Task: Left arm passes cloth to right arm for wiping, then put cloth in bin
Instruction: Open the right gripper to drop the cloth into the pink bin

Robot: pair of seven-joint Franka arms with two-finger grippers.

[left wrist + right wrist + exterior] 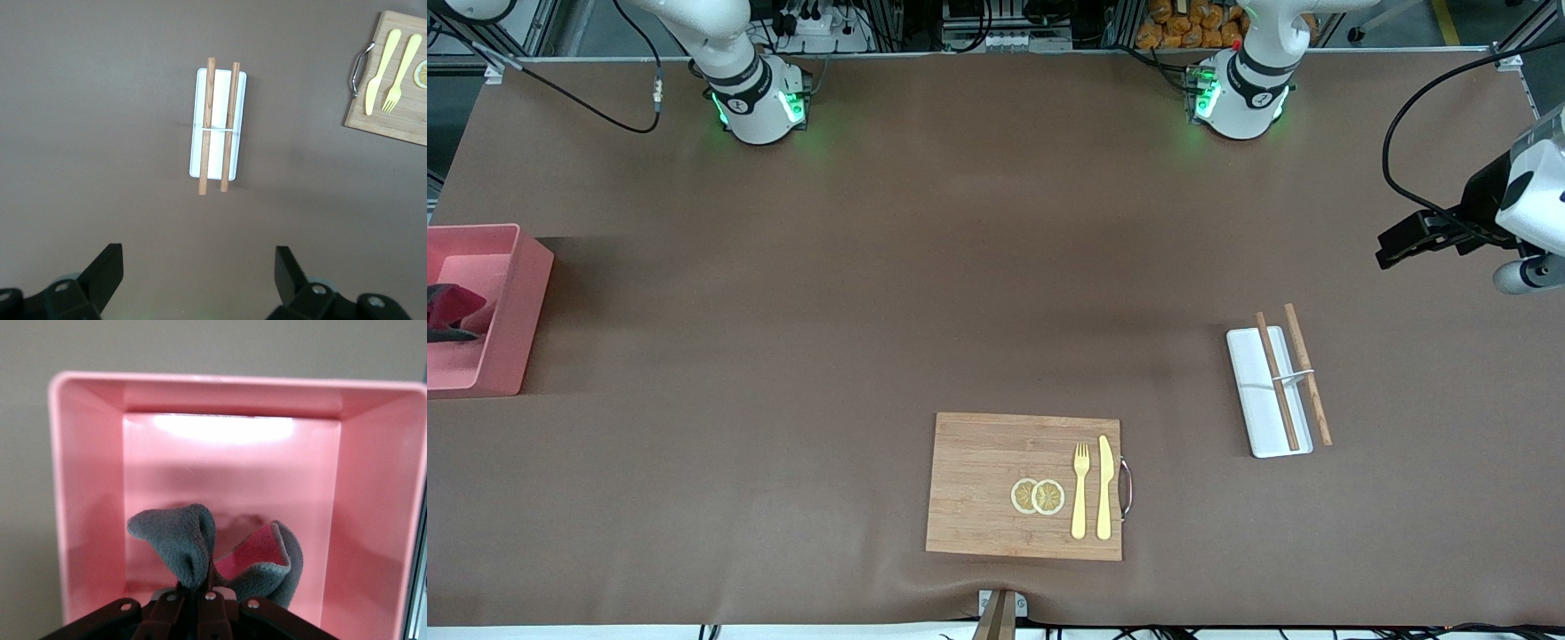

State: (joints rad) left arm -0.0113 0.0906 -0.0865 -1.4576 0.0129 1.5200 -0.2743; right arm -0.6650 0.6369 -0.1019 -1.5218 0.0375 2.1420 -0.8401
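The pink bin stands at the right arm's end of the table. In the right wrist view my right gripper is shut on the cloth, which is dark grey with its pink reverse showing. The cloth hangs inside the bin, bunched and folded above the floor. In the front view the cloth shows dark and magenta at the bin's edge, and most of the right hand is cut off. My left gripper is open and empty in the air over the left arm's end of the table.
A white tray with two wooden sticks lies near the left arm's end; the tray also shows below the left wrist camera. A wooden board with a fork, a knife and two lemon slices lies near the front edge.
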